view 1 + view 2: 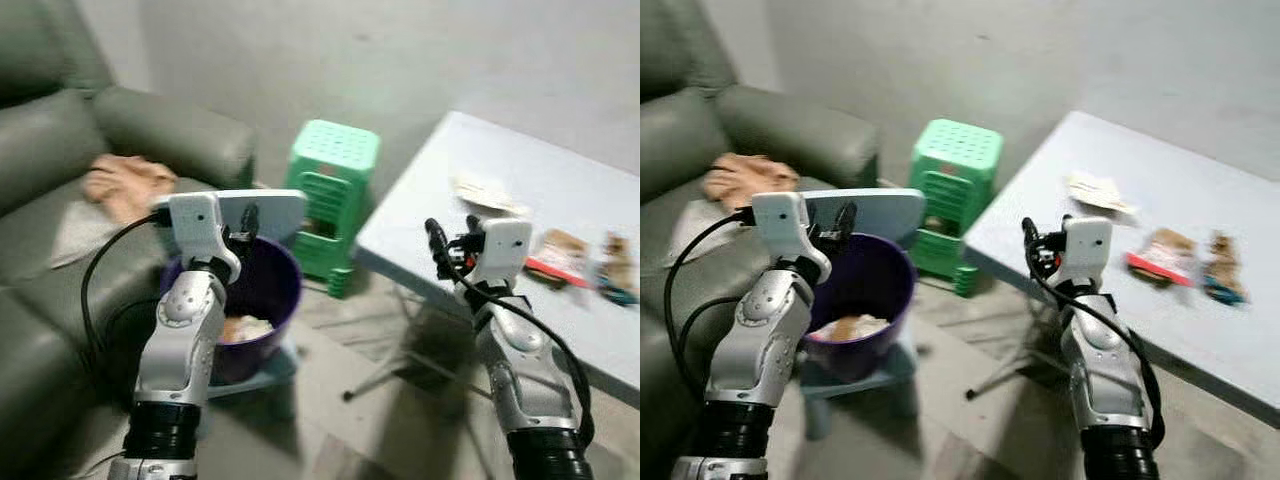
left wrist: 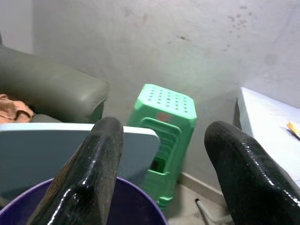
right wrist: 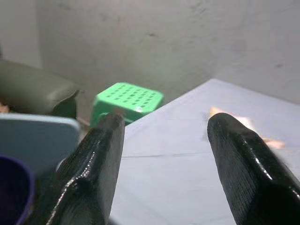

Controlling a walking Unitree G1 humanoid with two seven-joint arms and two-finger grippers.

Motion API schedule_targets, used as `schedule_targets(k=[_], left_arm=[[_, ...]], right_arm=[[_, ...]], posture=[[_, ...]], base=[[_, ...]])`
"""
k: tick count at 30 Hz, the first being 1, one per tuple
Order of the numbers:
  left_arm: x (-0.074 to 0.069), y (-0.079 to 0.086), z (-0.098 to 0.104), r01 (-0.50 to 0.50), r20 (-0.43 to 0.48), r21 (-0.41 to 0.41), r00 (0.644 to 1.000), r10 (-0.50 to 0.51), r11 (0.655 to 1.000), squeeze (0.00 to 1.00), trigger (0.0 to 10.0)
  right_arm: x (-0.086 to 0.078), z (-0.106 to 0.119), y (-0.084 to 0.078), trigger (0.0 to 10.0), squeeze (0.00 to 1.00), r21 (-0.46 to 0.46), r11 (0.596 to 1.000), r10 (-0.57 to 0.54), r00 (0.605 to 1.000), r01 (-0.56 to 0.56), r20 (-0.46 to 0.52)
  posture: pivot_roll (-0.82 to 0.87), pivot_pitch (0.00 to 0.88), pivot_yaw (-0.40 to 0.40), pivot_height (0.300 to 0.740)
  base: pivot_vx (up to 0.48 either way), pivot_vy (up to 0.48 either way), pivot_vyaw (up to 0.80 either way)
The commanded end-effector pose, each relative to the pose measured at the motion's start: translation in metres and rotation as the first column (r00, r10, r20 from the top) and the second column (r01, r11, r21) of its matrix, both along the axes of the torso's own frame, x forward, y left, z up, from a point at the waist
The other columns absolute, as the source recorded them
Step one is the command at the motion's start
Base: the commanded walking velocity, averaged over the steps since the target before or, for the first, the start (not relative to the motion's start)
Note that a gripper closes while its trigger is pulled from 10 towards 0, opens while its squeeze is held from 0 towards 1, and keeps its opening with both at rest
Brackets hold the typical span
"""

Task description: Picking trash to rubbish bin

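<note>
The left hand point(image 2: 159, 173) hung open and empty over the round purple plastic bin point(image 1: 270, 290); the right hand point(image 3: 161, 173), open and empty, hovered at the pale blue table point(image 1: 540, 190) edge.

Bin: a purple rubbish bin point(image 1: 872, 290) stands on a low pale-blue stool beside the sofa, with pale trash point(image 1: 848, 326) lying in it.
Left gripper point(image 1: 843, 222): raised over the bin's rim, black fingers pointing at the wall.
Right gripper point(image 1: 1032, 240): raised at the near edge of the pale surface point(image 1: 1120, 290).
On the surface: a pale paper scrap point(image 1: 1098, 192) further back; a red-and-brown wrapper point(image 1: 1162, 255) just beside a brown-and-blue one point(image 1: 1223, 266).
Stool: green plastic stool point(image 1: 954, 182) between bin and surface.
Sofa: grey-green sofa point(image 1: 770, 130) with an orange cloth point(image 1: 740, 178) on its seat.
</note>
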State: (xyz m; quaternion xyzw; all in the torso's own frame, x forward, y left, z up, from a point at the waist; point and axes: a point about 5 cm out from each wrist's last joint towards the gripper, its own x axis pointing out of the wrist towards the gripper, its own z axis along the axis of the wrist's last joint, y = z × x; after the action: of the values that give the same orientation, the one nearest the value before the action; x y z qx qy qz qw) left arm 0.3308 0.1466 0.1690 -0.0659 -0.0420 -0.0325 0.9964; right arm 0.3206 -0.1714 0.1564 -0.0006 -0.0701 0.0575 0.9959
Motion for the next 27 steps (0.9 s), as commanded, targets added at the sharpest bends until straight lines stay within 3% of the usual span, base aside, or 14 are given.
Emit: schedule_targets(k=[1,12,16,18,27], left_arm=[[0.001,-0.006,0.001,0.023,0.005,-0.006,1.000,-0.023,1.000,0.00,10.0],[0.000,-0.007,0.000,0.021,-0.001,-0.011,1.000,-0.021,1.000,0.00,10.0],[0.002,-0.006,-0.003,-0.016,-0.038,-0.070,0.999,0.014,0.997,0.00,10.0],[0.004,-0.003,-0.004,-0.053,-0.063,-0.053,0.997,0.050,0.997,0.00,10.0],[0.003,-0.006,-0.009,-0.025,-0.115,-0.068,0.993,0.017,0.997,0.00,10.0]], right_arm=[[-0.002,0.002,-0.006,10.0,0.00,-0.009,1.000,-0.021,1.000,0.021,0.006],[-0.003,0.002,-0.007,10.0,0.00,-0.013,1.000,-0.021,1.000,0.021,0.000],[-0.004,0.002,-0.007,10.0,0.00,0.019,0.999,-0.026,1.000,0.026,-0.001],[-0.004,0.003,-0.007,10.0,0.00,0.032,0.999,-0.017,1.000,0.017,-0.002],[-0.008,-0.001,-0.008,10.0,0.00,0.000,1.000,-0.027,0.999,0.027,-0.021]], posture=[[0.11,0.000,-0.126,0.740],[0.11,0.000,-0.128,0.740],[0.11,0.000,-0.128,0.740],[0.10,0.000,-0.128,0.740],[0.10,0.000,-0.125,0.740]], base=[[0.000,-0.270,-0.72],[0.000,-0.212,-0.71],[0.000,0.000,-0.55],[0.000,0.000,0.00],[0.000,0.000,0.00]])
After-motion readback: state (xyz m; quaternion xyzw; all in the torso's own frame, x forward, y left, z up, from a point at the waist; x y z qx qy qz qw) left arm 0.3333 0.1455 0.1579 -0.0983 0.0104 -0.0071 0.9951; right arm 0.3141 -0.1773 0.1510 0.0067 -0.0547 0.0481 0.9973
